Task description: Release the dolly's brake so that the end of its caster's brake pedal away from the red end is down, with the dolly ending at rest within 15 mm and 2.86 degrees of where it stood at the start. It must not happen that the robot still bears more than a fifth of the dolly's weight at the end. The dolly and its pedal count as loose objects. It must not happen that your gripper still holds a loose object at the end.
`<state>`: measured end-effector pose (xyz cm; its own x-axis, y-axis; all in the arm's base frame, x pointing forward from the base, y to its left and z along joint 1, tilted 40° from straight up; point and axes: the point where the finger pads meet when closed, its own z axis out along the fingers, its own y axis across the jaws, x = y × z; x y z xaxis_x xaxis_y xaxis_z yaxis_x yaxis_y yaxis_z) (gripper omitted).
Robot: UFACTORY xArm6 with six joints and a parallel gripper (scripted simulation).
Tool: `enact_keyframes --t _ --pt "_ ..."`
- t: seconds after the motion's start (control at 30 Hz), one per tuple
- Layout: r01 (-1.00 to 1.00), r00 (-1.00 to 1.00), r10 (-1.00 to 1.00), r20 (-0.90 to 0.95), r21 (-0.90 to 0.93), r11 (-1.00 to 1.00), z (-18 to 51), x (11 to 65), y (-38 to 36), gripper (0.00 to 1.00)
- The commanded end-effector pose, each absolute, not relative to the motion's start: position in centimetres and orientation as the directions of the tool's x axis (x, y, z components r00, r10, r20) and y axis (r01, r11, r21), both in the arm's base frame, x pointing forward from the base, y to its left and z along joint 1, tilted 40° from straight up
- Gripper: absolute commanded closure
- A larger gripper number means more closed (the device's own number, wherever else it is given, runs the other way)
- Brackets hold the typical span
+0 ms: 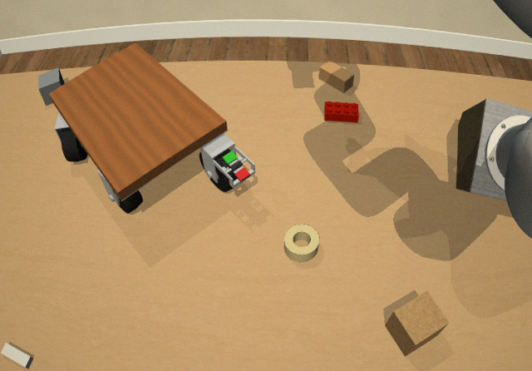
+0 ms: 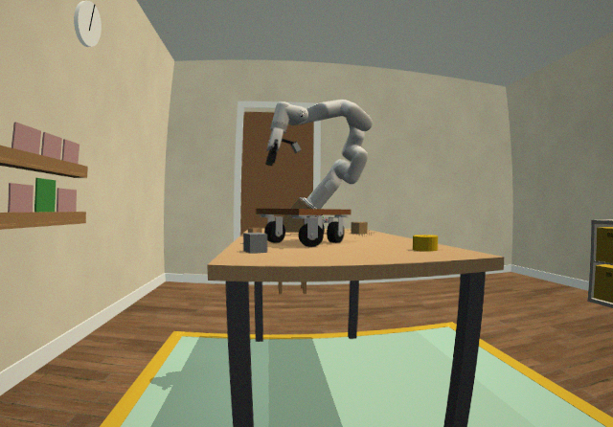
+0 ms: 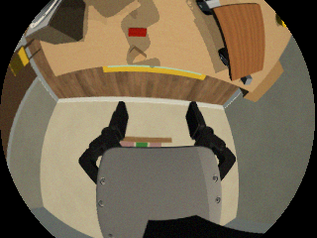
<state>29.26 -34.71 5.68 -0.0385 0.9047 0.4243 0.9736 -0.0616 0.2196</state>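
Observation:
The dolly (image 1: 137, 117) has a brown wooden deck and black wheels and stands on the table at the left. Its front caster (image 1: 223, 167) sticks out from under the deck at the right corner. The brake pedal has a green end (image 1: 229, 157) nearer the deck and a red end (image 1: 242, 173) farther out. The dolly also shows in the exterior view (image 2: 303, 222) and in the wrist view (image 3: 240, 36). My gripper (image 3: 157, 108) is open and empty, high above the table, far from the dolly; it shows in the exterior view (image 2: 272, 156) as well.
A red brick (image 1: 342, 111), a small brown block (image 1: 336, 76), a cream ring (image 1: 299, 239), a larger brown cube (image 1: 416, 322), a grey cube (image 1: 51, 84) and a white piece (image 1: 16, 354) lie on the table. The arm's base (image 1: 494, 152) stands at the right.

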Motion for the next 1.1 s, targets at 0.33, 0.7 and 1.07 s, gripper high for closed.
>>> enact_keyframes --t 0.33,0.7,1.07 --pt "0.973 -0.038 0.906 0.421 0.222 -0.062 5.8 29.3 -34.9 0.0" --pt "0.974 0.002 0.899 0.438 0.205 -0.102 6.1 30.2 -34.0 1.0" --pt "0.943 0.239 0.819 0.522 0.077 -0.325 7.8 35.2 -28.4 1.0"
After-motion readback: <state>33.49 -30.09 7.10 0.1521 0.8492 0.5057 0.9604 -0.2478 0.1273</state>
